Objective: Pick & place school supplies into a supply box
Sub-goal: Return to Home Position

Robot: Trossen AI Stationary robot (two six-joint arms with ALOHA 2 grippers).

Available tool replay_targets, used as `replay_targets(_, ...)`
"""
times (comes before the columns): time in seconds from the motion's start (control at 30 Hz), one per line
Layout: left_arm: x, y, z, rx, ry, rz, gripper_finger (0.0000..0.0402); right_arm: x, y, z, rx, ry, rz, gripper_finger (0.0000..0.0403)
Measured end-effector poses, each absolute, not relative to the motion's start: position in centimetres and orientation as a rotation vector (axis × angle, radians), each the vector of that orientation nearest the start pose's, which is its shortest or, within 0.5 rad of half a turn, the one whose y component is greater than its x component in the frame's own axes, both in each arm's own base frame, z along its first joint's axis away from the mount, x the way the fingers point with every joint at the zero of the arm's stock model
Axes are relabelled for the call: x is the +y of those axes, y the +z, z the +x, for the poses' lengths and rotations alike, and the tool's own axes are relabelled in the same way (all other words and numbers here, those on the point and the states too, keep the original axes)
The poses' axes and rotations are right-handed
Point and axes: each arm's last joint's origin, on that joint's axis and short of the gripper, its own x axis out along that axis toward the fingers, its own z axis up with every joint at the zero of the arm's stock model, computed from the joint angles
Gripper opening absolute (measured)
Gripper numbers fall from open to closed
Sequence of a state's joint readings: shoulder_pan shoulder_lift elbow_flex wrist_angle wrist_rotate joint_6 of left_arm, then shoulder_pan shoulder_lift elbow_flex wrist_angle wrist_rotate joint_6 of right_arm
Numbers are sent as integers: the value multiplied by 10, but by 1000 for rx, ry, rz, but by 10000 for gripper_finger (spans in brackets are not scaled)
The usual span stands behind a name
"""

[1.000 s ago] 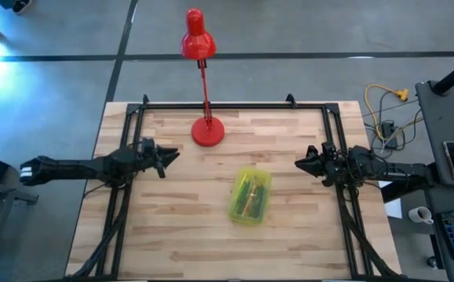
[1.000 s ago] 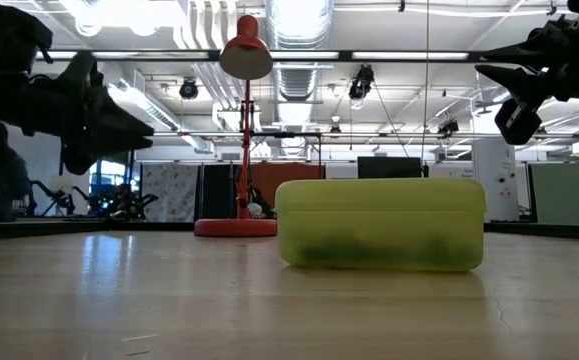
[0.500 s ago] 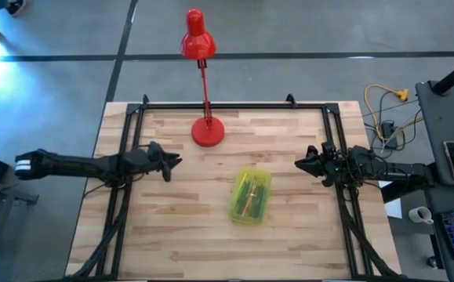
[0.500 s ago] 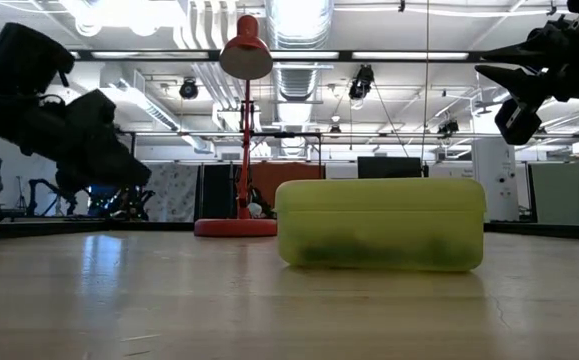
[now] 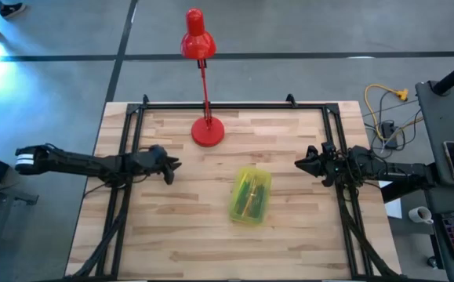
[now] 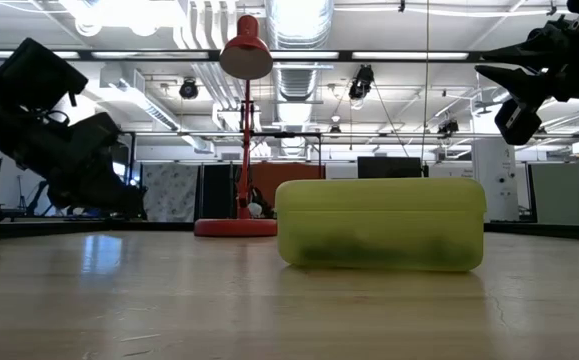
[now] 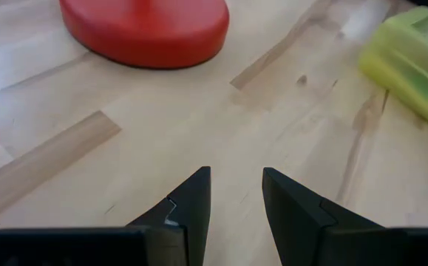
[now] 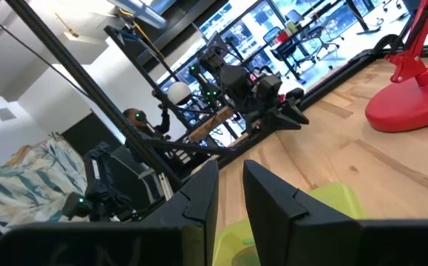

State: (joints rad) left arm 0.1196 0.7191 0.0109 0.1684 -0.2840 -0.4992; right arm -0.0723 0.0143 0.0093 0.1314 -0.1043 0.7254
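Note:
The supply box (image 5: 250,196), a translucent yellow-green case, lies flat on its underside in the middle of the wooden table, also seen in the low view (image 6: 379,225). School supplies (image 5: 248,190) show dimly through its lid as green and orange sticks. My left gripper (image 7: 236,174) hangs low over the table's left part (image 5: 176,164), tipped down, open and empty, with the box (image 7: 413,59) farther off. My right gripper (image 8: 231,168) stays raised at the table's right side (image 5: 297,164), pointing level toward the box, narrowly open and empty.
A red desk lamp stands with its round base (image 5: 208,131) at the table's far middle, close ahead of my left gripper (image 7: 147,29); its head (image 5: 197,39) reaches beyond the far edge. Black frame rails (image 5: 121,204) run along the left, right and far sides.
My left gripper has sunk toward the table and tipped its fingers downward, staying at the table's left side. The right arm and the supply box have kept still.

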Motion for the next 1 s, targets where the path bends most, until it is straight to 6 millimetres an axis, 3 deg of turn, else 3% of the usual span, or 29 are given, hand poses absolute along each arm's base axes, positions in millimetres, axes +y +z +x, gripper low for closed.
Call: replay_targets(1.0, 23, 109, 127, 477, 530, -429, 108, -4, 178, 97, -108, 76, 713, 59)
